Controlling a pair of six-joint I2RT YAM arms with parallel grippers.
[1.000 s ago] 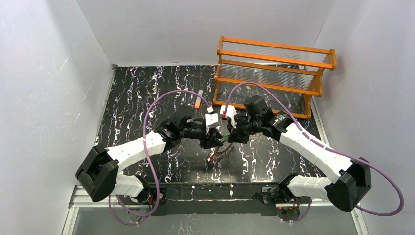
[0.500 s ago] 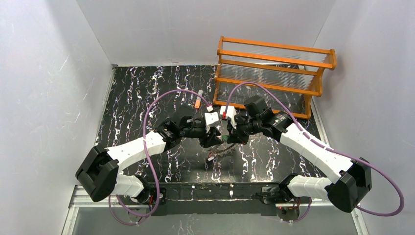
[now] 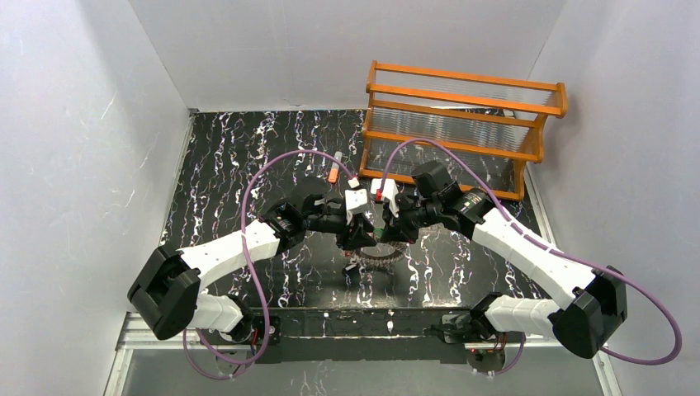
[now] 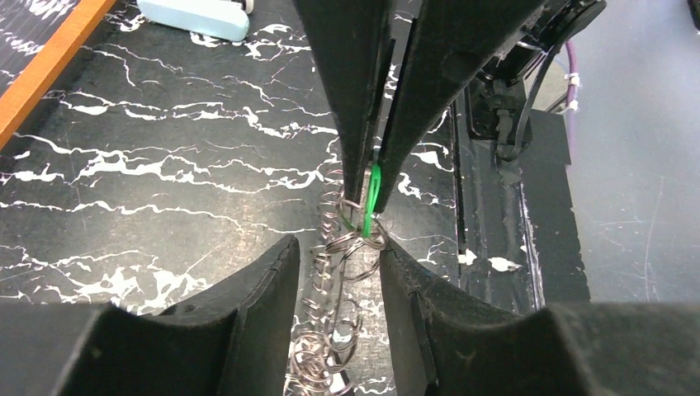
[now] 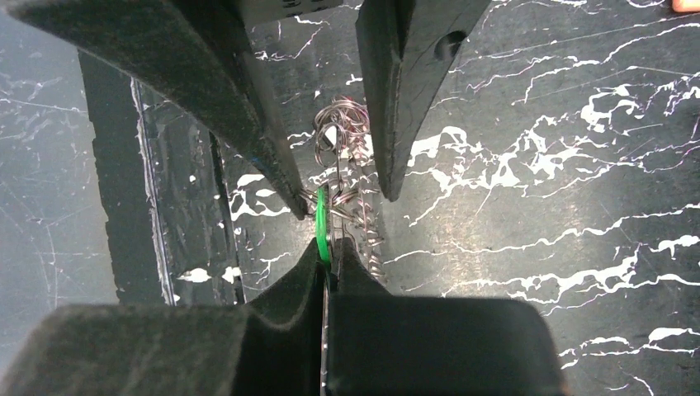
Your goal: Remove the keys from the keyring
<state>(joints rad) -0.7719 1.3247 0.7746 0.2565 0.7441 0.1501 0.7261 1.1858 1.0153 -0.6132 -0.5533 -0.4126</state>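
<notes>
Right jaws are pinched fully together on the green key (image 5: 323,227), which sits edge-on between the pads of my right gripper (image 3: 390,229). Its long axis runs in line with those fingers and points straight at the opposite arm. The left gripper (image 3: 361,238) stands about half open, one finger on each side of the wire coils. I cannot tell from either wrist view whether its pads actually press on the metal, so I take it as straddling, not gripping.

What matters for the next move is this: the keyring (image 3: 376,257) trails from the green key away from the right fingertips and down between the left fingers, on the side towards the near edge of the table (image 3: 223,165), about midway along it. The coils lie lengthwise along the left jaws' own direction, not across them. The left arm is the nearer one to the ring, and the right arm has only the key. My judgement is that the left must close on the ring before any pulling apart can work. The other keys I cannot pick out for certain in the tangle.

A second ago the ring showed from above as a thin slanted streak reaching further towards the near edge. Now it reads as a rounder, toothed shape tucked close beneath both grippers. The arms themselves have barely shifted.
</notes>
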